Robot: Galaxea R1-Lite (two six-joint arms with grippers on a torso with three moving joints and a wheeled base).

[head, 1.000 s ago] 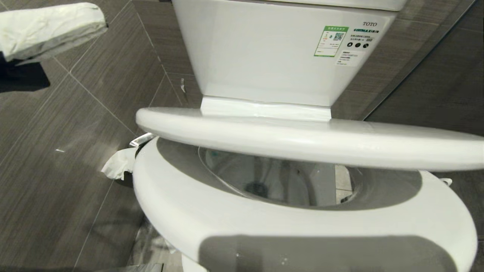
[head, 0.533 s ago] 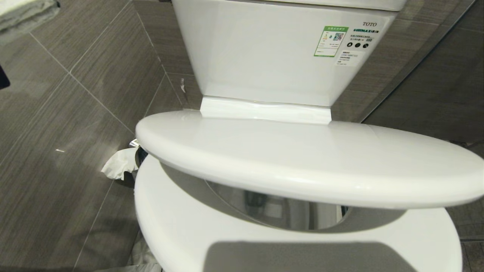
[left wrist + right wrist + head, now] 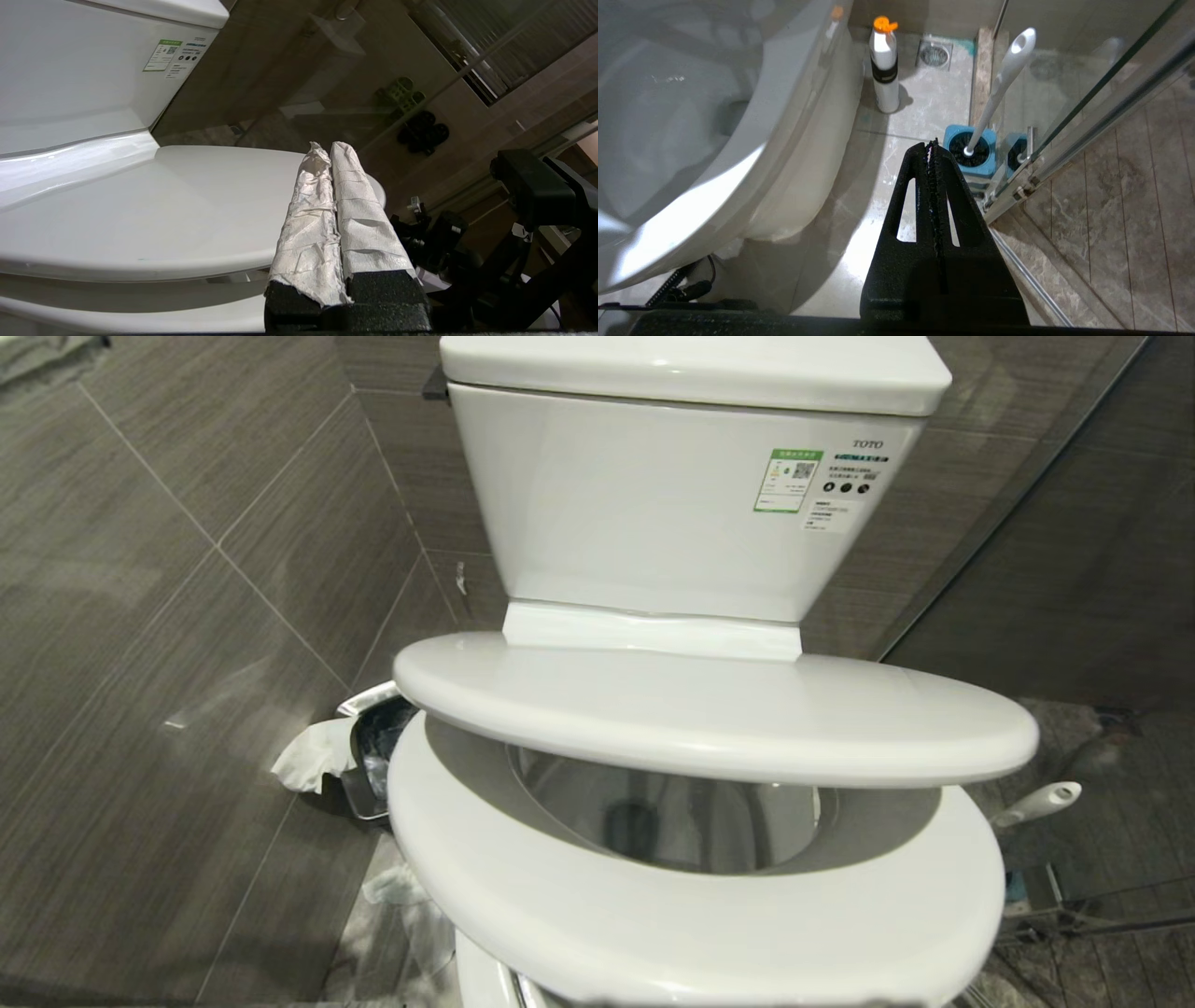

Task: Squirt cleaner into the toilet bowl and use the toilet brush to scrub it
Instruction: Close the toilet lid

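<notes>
Grey tiles (image 3: 140, 616) surround the toilet bowl (image 3: 691, 821), lid (image 3: 719, 709) seemingly half-lowered; both hands (image 3: 332, 154) (image 3: 932, 154) pressed together, empty.

The toilet bowl (image 3: 653, 821) and lid (image 3: 709, 709) are glossy white ceramic-like surfaces. Crinkled white paper wraps the left gripper (image 3: 327, 149), over rough black pads. The right gripper (image 3: 933, 149) is matt, grainy black; just beyond it the toilet brush (image 3: 1004, 88) handle is smooth white plastic beside glass (image 3: 1101, 79).
</notes>
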